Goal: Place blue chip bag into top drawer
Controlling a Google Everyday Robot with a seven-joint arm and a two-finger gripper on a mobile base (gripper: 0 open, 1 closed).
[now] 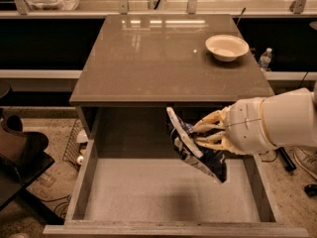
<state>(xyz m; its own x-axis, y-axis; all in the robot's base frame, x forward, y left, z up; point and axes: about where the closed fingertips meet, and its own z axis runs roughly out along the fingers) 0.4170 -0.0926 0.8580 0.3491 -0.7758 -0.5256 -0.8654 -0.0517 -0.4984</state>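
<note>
Cream-coloured and ribbed, the gripper [197, 136] reaches in from the right over the open top drawer [148, 195], its fingers starting to open on the blue chip bag [206, 162]. The bag is between them near its upper half and hangs clear of the drawer floor, right of the drawer's middle and near the right wall. Its long axis runs slantwise, from the upper end by the cabinet's front edge down and rightward to the lower corner, which hangs lowest, just above the pale bottom. The bag therefore lies directly under and in front of the gripper, with the drawer's bare floor straight beneath it, so the coming move looks like a plain release, with little sideways travel needed. One risk is the lower corner catching the right wall. Behind, on the cabinet top [148, 58], a white bowl [227, 47] stands well apart from all this.
</note>
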